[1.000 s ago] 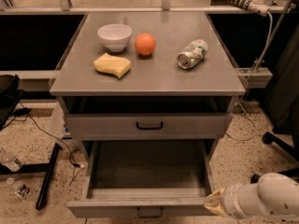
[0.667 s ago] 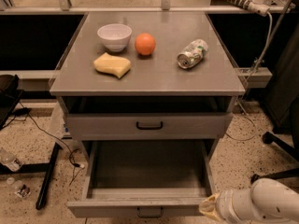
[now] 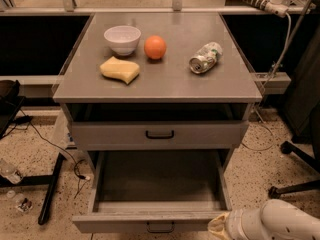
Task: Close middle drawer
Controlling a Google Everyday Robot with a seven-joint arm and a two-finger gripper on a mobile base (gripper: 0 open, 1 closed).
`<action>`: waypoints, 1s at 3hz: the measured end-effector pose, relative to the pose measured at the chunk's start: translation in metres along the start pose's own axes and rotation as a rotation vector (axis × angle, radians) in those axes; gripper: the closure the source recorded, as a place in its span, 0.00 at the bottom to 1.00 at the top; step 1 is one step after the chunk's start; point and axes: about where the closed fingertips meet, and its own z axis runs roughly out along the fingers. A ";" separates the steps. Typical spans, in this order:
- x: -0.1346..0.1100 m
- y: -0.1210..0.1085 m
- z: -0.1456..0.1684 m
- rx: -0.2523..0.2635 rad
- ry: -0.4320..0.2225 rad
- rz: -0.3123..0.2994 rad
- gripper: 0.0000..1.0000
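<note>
The middle drawer [image 3: 160,184] is pulled far out of the grey cabinet and its inside is bare. Its flat front [image 3: 120,224] with a small black handle [image 3: 160,228] lies at the bottom edge of the view. Above it, the top drawer [image 3: 160,134] stands a little way out, with a black handle at its centre. My gripper [image 3: 216,227] is at the end of a white arm [image 3: 280,224] that comes in from the bottom right. It sits at the right front corner of the middle drawer, against or just beside its front. The lowest drawer is out of view.
On the cabinet top [image 3: 165,84] are a white bowl [image 3: 122,38], an orange [image 3: 155,47], a yellow sponge [image 3: 120,69] and a crushed can [image 3: 205,57] lying on its side. Cables and a black bar [image 3: 50,189] lie on the floor to the left, and a chair base [image 3: 295,184] stands to the right.
My arm has sunk lower and moved slightly left, bringing the gripper closer to the drawer's right front corner. The drawer itself has not visibly moved.
</note>
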 end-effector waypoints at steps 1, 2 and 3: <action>0.000 0.000 0.001 -0.001 0.000 0.001 0.81; 0.000 0.000 0.001 -0.001 0.000 0.001 0.57; 0.000 0.000 0.001 -0.001 0.000 0.001 0.34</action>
